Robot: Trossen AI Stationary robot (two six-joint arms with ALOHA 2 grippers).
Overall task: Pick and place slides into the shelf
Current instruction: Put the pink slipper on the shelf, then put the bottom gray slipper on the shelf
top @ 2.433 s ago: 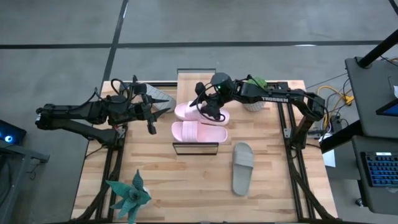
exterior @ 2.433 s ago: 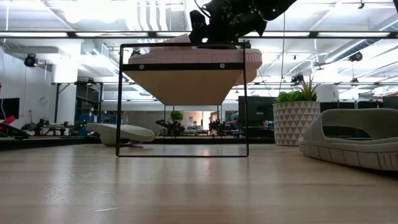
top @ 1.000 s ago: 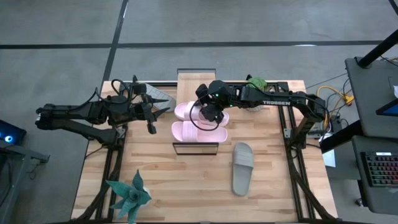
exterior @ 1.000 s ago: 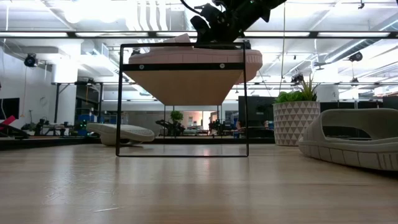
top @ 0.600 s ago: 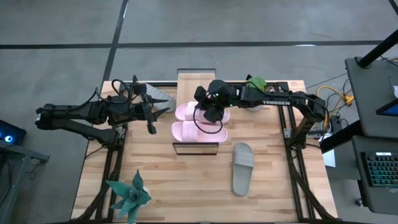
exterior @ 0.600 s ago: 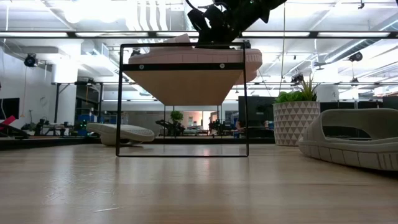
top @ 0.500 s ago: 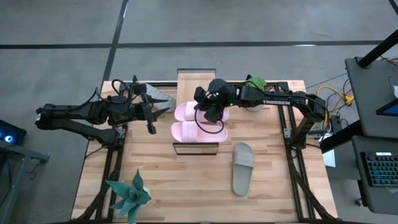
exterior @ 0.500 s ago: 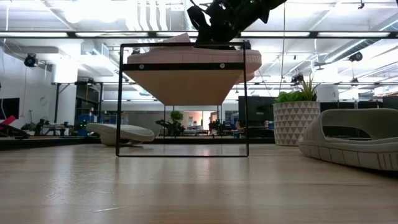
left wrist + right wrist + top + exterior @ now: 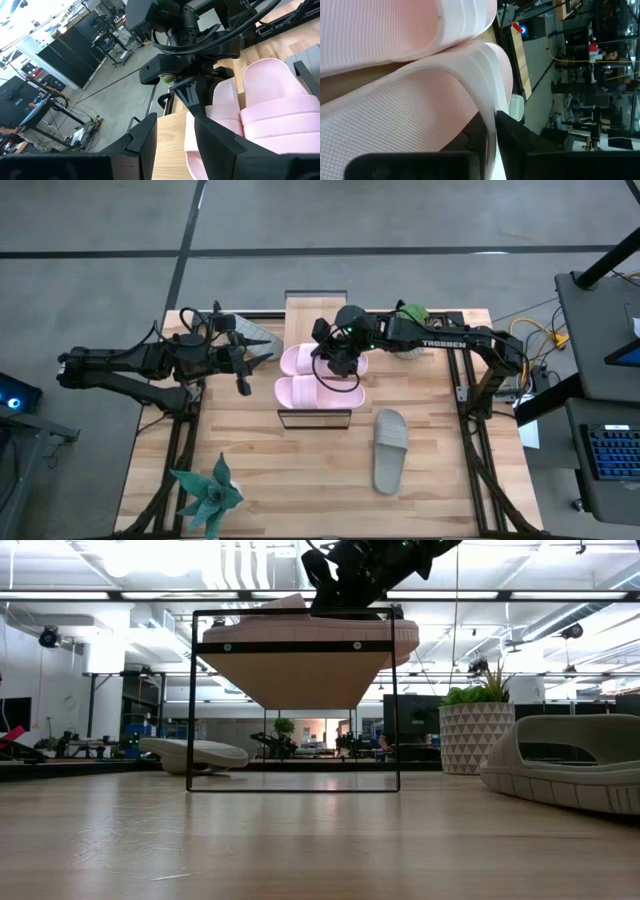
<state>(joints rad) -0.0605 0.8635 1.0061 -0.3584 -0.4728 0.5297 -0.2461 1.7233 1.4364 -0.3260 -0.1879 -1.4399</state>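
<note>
Nudging that far pink slide [image 9: 305, 360] straight on the shelf [image 9: 316, 416] is the job, with the right claw [image 9: 334, 364] pinching its strap. I'd keep it level beside the near pink slide [image 9: 318, 391] before letting go. Left claw [image 9: 243, 361] waits half open over the desk [image 9: 300, 480] edge.

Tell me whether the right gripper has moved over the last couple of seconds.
Barely. In the high view the right gripper has stayed over the far pink slide on the shelf.

Both arms are black, built of thick jointed segments with loose black cables looping beside them. The right arm [image 9: 440, 337] carries white lettering; a small green light shines near its wrist.
</note>
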